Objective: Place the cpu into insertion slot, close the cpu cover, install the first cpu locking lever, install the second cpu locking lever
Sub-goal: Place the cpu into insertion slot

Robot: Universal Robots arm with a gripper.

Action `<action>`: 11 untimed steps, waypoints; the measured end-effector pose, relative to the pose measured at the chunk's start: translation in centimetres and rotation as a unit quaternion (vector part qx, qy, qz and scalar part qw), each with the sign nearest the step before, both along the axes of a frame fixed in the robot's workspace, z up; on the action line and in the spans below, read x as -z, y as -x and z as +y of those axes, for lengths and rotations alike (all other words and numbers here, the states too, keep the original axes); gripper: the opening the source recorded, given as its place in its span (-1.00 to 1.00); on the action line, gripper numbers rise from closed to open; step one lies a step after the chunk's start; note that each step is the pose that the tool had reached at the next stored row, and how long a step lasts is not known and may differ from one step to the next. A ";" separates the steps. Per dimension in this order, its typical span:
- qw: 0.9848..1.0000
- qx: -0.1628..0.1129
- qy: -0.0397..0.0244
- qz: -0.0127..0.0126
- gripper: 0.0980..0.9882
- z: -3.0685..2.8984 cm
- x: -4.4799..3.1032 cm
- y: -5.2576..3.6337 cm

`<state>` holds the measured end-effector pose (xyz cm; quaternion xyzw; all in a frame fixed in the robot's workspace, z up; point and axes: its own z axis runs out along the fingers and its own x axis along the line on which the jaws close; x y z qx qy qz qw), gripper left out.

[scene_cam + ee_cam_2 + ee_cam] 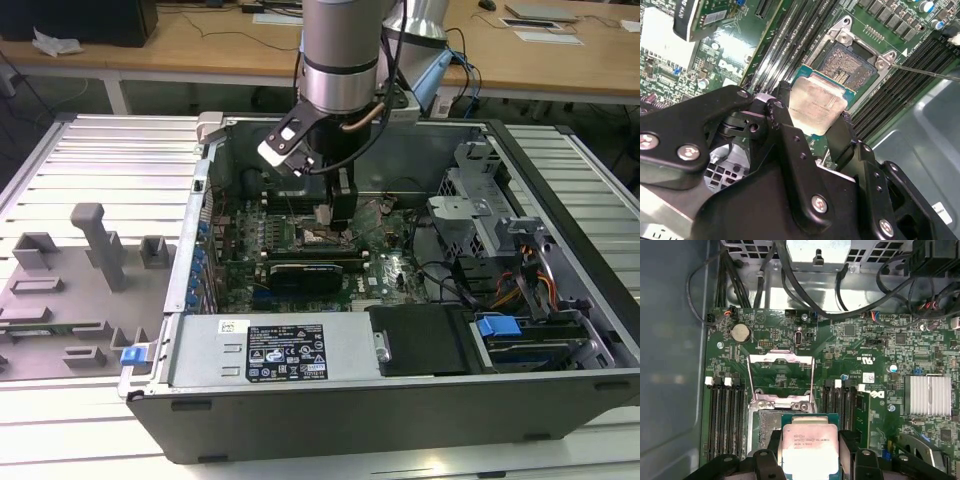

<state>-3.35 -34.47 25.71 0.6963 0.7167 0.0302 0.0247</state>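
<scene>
1. I had the tool [814, 119] down inside the open computer case [400, 395], over the green board [875, 405].
2. The cover [780, 358] stood raised, leaving the slot [850, 67] bare.
3. The tool was clamped on the chip [817, 107], which hung partly over the slot's edge, unseated. I judged that a tilted or off-square descent could bend the contacts.

Work surface: slatted metal table [110, 150].
An open computer case [400, 410] lies on it; a grey fixture plate [60, 300] lies beside it, at the exterior view's left.
</scene>
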 end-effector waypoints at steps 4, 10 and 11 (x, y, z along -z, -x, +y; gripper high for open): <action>1.000 0.001 0.000 0.000 -0.01 0.50 0.53 0.17; 1.000 0.001 -0.007 0.000 -0.01 0.62 1.18 0.38; 1.000 0.001 -0.008 0.000 -0.01 0.65 1.27 0.38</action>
